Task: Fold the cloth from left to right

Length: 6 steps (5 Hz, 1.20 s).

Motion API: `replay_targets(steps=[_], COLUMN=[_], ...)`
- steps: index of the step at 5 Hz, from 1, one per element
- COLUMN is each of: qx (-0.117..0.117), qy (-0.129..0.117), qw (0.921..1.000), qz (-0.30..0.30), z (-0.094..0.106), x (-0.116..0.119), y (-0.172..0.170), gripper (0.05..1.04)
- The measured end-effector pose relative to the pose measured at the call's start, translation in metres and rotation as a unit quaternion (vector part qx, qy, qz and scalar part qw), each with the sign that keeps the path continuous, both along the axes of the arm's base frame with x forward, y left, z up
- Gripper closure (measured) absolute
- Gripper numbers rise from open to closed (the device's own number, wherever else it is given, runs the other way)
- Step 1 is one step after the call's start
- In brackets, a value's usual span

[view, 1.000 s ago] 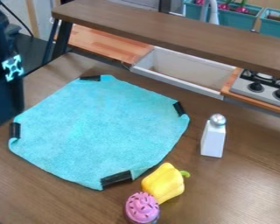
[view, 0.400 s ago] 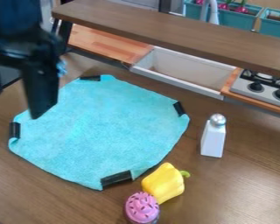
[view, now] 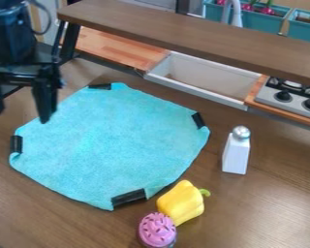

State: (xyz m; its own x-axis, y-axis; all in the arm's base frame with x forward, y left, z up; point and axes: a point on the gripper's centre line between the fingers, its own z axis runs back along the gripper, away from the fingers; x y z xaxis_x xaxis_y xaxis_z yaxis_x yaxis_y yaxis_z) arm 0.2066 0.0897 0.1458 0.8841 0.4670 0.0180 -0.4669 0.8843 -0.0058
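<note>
Brown wood-grain tabletop (view: 268, 198) spreads around and below the jaws, while a raised wooden shelf (view: 183, 29) crosses beyond them to the right. The black gripper (view: 20, 119) hangs at the upper left, its upper part cut off by the frame; its jaws are spread wide, with nothing between them. One fingertip overlaps the upper-left edge of the turquoise cloth (view: 112, 140) in view, but whether it touches or hovers above is hard to tell. The cloth lies flat and unfolded, mostly to the right of the jaws and nearer the camera, with a black strip at each of its four corners. Past the cloth from the jaws stands a white shaker with a silver top (view: 236, 155). Farther toward the camera, a yellow bell pepper (view: 181, 202) lies beside a pink toy cupcake with dark sprinkles (view: 158, 230), whose base meets the bottom edge. Beyond the jaws and to the right, the shelf partly hides a pale sink basin (view: 199, 80) and a toy stove (view: 290, 99), the latter also cropped at the side.
</note>
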Motion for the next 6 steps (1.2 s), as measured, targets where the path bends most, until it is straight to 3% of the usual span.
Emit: replay_targets(steps=[1, 2, 3, 4, 6], qx=[0.023, 0.085, 0.121, 0.093, 0.052], qy=[-0.029, -0.063, -0.077, -0.057, -0.063], qw=[0.9990, 0.9934, 0.9881, 0.9919, 0.9891], qz=[0.023, 0.044, 0.056, 0.065, 0.122], z=[-0.007, -0.019, -0.044, -0.082, -0.120], x=[0.009, 0.021, 0.034, 0.045, 0.056], y=[0.034, 0.068, 0.091, 0.113, 0.130], gripper=[0.084, 0.084, 0.084, 0.084, 0.084])
